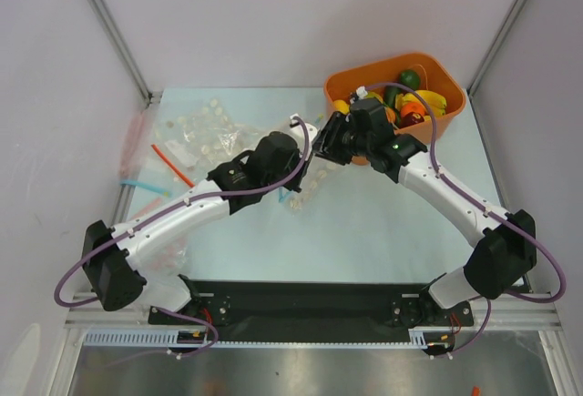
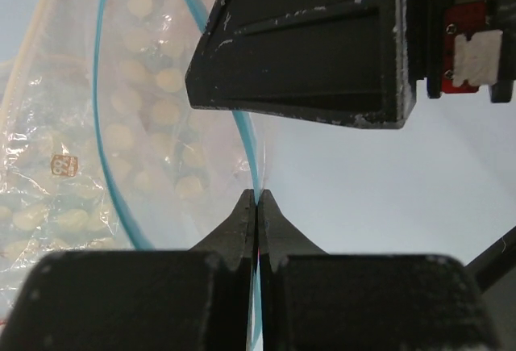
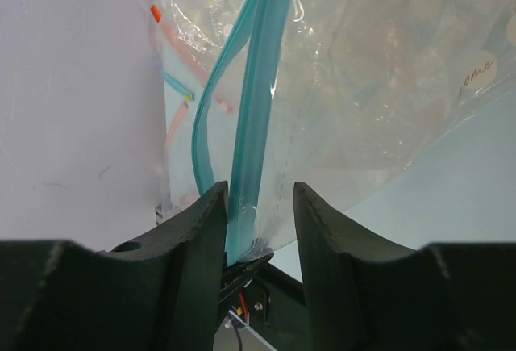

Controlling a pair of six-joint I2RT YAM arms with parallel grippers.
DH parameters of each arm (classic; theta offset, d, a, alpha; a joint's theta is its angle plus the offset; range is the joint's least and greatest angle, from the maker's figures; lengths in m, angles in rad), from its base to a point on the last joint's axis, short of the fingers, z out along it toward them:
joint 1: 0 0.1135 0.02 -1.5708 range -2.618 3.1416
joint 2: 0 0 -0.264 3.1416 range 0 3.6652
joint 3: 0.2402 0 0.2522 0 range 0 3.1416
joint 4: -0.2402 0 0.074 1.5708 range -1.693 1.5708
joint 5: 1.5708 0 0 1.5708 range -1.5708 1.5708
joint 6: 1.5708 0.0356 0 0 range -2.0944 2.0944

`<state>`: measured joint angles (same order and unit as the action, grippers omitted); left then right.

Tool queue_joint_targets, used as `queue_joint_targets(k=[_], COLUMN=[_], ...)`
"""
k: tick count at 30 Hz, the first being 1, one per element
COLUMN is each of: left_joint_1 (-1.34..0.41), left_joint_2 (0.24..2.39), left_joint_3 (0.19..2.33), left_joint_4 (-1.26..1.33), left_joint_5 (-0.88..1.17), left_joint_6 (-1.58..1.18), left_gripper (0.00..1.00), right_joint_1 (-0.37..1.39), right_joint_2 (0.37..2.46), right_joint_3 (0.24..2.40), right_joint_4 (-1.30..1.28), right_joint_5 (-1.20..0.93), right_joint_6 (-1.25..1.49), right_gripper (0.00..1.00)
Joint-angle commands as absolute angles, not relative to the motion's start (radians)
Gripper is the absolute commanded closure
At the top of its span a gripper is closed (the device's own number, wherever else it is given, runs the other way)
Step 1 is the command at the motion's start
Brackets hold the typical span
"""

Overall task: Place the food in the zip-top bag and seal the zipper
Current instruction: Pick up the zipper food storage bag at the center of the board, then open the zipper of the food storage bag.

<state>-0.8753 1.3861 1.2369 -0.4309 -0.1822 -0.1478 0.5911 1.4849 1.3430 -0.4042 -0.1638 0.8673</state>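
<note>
Two arms angled inward. Left pincer [image 2: 256,199] clamped the light-blue zipper strip [image 3: 256,109] of one clear plastic bag [image 3: 363,125]. The right pincer [image 3: 260,194] straddled it, narrowly parted.

Plain pale walls [image 1: 273,14] and metal corner posts [image 1: 109,27] enclose a pale blue table [image 1: 364,232], evenly lit.

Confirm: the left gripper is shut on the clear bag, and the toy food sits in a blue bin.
Wrong colour: the bin holding the toy food is orange, as the top view shows. The left gripper is shut on the clear bag.
</note>
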Motion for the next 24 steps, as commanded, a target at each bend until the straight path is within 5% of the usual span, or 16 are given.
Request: queue_joint_targets(k=[1,8,11,12,15,24], left_joint_1=[-0.888,-0.900,-0.902,-0.902,-0.899,-0.789], left_joint_2=[1.391,1.397,1.382,1.356,1.303,1.299], left_joint_3=[1.282,1.293,1.302,1.304,1.325,1.414], left_joint_4=[-0.410,-0.420,-0.436,-0.439,-0.478,-0.641], left_joint_5=[-0.207,-0.212,-0.212,-0.210,-0.222,-0.218], left_joint_6=[-0.133,-0.138,-0.158,-0.172,-0.201,-0.310], left_gripper=[1.00,0.96,0.70,0.53,0.34,0.32], right_joint_1=[0.595,0.592,0.580,0.575,0.555,0.528], right_joint_2=[1.474,1.473,1.467,1.463,1.434,1.367], right_joint_3=[1.373,1.373,1.365,1.362,1.327,1.240], right_joint_4=[-0.437,-0.445,-0.443,-0.442,-0.402,-0.308], right_joint_5=[-0.149,-0.156,-0.167,-0.169,-0.201,-0.264], right_joint_6=[0.858,0.836,0.825,0.824,0.804,0.741], right_gripper=[0.57,0.80,0.96,1.00,1.00,1.00])
